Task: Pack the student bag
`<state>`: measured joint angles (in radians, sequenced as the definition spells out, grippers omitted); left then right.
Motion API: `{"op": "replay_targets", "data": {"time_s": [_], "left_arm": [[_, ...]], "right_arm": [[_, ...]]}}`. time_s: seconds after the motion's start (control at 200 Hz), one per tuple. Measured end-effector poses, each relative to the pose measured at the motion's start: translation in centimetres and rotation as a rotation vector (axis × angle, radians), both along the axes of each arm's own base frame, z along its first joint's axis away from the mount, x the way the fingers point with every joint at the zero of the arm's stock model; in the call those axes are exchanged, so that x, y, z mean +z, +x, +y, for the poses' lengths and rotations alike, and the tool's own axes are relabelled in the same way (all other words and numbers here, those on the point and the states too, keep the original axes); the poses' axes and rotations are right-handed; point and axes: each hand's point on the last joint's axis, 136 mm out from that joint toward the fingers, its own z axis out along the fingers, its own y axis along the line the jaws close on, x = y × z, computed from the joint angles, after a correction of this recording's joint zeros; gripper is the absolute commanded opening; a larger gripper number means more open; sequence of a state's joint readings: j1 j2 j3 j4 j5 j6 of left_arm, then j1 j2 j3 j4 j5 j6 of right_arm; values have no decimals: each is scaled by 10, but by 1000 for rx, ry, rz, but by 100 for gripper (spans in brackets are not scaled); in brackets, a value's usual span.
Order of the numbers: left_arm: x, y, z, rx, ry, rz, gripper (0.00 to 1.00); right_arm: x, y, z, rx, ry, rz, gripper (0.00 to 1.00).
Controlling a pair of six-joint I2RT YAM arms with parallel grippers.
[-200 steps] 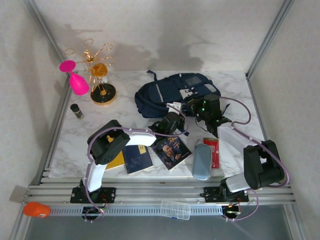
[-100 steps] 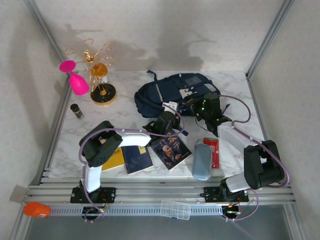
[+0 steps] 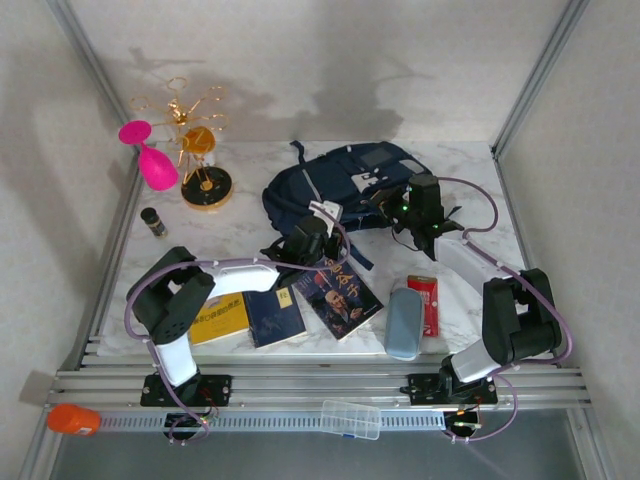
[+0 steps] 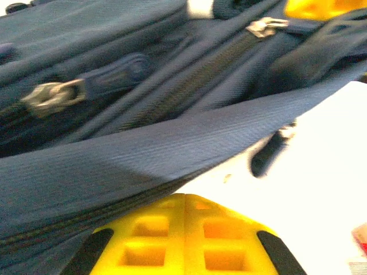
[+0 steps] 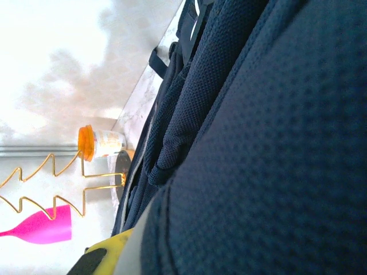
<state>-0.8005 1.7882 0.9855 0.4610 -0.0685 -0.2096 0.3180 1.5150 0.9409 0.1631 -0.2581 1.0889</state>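
Note:
The student bag (image 3: 335, 180), navy with white trim, lies at the back middle of the marble table. My left gripper (image 3: 303, 240) is at the bag's near left edge. In the left wrist view its yellow fingers (image 4: 155, 229) are pressed together, and a taut navy strap (image 4: 172, 143) crosses just beyond their tips and touches them. Whether the strap is pinched I cannot tell. My right gripper (image 3: 400, 203) is shut on the bag's right side. In the right wrist view the bag's mesh fabric (image 5: 269, 143) drapes over one yellow finger (image 5: 109, 252).
Three books (image 3: 338, 297) (image 3: 274, 316) (image 3: 220, 320) lie in front of the bag. A grey-blue case (image 3: 403, 321) and a red packet (image 3: 428, 303) sit near the right. A gold wire stand (image 3: 203, 160), a pink glass (image 3: 152, 162) and a small dark bottle (image 3: 152, 222) stand at the back left.
My left gripper shut and slid left along the bag's near edge. My right gripper moved toward the back with the fabric, and the bag shifted left and bulged up.

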Motion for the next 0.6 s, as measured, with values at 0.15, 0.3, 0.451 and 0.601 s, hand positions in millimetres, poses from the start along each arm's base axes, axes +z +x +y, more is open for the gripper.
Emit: {"op": "replay_targets", "data": {"time_s": [0.15,0.3,0.451,0.601], "left_arm": [[-4,-10,-29,-33,-29,-33,33],[-16,-6,-42,-2,-27,-62,40],[-13,14,-46,72,-35,-102,42],[-5,29,-45,146,-45,-138,35]], "right_arm": [[-1,-1,2,2,4,6,2],[-1,-3,5,3,9,11,2],[-1,-4,9,6,15,15,2],[2,-2,8,-7,19,5,2]]}}
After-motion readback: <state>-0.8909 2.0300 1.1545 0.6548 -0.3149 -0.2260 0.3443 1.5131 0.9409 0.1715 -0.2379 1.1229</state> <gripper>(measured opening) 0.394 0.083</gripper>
